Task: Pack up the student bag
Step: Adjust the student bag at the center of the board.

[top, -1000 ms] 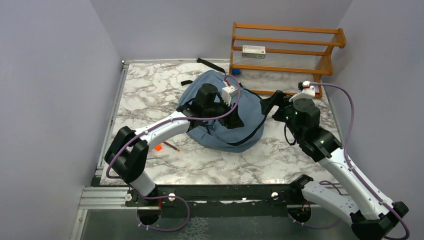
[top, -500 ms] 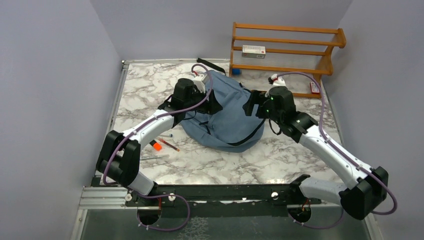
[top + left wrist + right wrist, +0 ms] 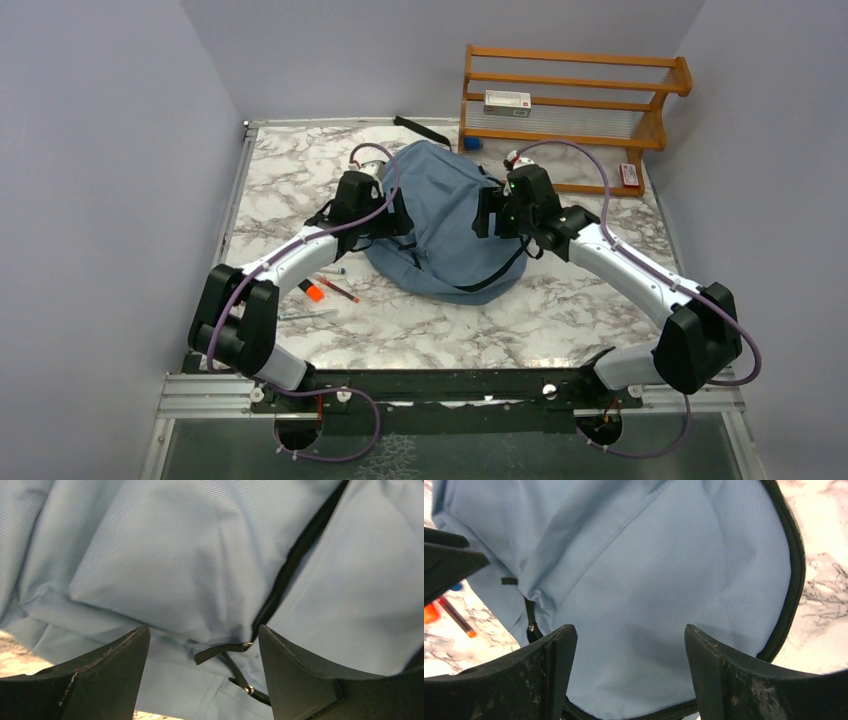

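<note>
The dusty-blue student bag [image 3: 445, 225] lies in the middle of the marble table, its dark zipper trim along the edge. My left gripper [image 3: 398, 215] is open at the bag's left side; in the left wrist view the fabric [image 3: 190, 565] and black zipper pull tabs [image 3: 222, 651] lie between my fingers [image 3: 100, 675]. My right gripper [image 3: 487, 213] is open at the bag's right side; in the right wrist view the blue fabric [image 3: 664, 580] and zipper trim [image 3: 791, 570] fill the space between my fingers [image 3: 729, 680]. Neither holds anything.
An orange marker [image 3: 316, 292] and a brown-red pen [image 3: 341, 289] lie left of the bag, a thin pen [image 3: 305, 315] nearer. A wooden shelf rack [image 3: 570, 100] with a white box [image 3: 507, 100] stands at the back right. A black strap [image 3: 420, 128] lies at the back edge.
Both arms have swung down and to the left: the left gripper moved left to the bag's left side, the right gripper moved left from the shelf to the bag's right side.
</note>
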Motion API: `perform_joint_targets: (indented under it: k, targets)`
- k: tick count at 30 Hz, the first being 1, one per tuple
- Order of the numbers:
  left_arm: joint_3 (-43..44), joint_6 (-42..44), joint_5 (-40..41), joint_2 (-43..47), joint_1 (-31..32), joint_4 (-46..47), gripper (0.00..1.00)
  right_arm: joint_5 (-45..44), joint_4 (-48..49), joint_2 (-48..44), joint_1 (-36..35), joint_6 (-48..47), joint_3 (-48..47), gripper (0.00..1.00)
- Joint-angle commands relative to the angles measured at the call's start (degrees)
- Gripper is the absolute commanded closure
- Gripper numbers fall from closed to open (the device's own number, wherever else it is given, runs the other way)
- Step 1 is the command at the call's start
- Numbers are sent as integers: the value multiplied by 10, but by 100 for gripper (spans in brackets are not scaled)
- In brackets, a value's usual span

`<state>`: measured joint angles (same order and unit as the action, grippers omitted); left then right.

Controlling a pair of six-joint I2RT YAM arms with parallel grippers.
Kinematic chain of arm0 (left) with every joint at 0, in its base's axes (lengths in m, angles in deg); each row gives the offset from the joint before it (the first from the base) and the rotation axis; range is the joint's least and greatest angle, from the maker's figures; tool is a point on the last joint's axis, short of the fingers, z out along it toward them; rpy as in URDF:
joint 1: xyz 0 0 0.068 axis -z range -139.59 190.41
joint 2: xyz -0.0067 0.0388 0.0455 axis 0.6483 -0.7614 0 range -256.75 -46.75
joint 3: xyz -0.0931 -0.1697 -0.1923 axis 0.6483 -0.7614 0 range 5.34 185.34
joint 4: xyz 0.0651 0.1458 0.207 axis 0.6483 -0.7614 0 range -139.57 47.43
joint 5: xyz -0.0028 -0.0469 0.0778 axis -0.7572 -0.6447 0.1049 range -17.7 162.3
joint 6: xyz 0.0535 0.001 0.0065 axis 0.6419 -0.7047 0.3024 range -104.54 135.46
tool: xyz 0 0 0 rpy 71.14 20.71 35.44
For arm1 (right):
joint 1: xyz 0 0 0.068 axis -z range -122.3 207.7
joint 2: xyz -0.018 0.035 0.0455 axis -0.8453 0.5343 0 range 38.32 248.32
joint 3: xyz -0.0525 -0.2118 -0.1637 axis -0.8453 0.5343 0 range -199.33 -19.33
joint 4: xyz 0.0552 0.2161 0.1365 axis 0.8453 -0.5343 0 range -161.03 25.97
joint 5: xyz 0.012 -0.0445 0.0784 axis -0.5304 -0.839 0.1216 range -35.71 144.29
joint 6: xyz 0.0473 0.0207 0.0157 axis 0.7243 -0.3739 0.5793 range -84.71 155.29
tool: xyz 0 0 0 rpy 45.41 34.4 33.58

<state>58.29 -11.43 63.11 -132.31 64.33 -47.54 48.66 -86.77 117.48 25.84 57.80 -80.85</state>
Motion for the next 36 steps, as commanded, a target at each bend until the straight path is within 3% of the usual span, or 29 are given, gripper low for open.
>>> perform_joint_targets:
  k: [1, 15, 22, 30, 36]
  targets:
    - [-21, -23, 32, 12, -17, -2, 20, -1, -21, 3, 0, 10, 32, 19]
    - [-43, -15, 15, -53, -47, 47, 20, -5, 15, -10, 0, 57, 172, 26]
    - [10, 3, -10, -93, -57, 59, 20, 35, 35, -59, 0, 24, 161, 24]
    - [27, 19, -29, -65, -58, 51, 20, 84, 67, -127, 0, -33, 129, 22]
    - [4, -1, -12, -37, -60, 37, 20, 132, 114, -103, 0, -44, 98, 21]
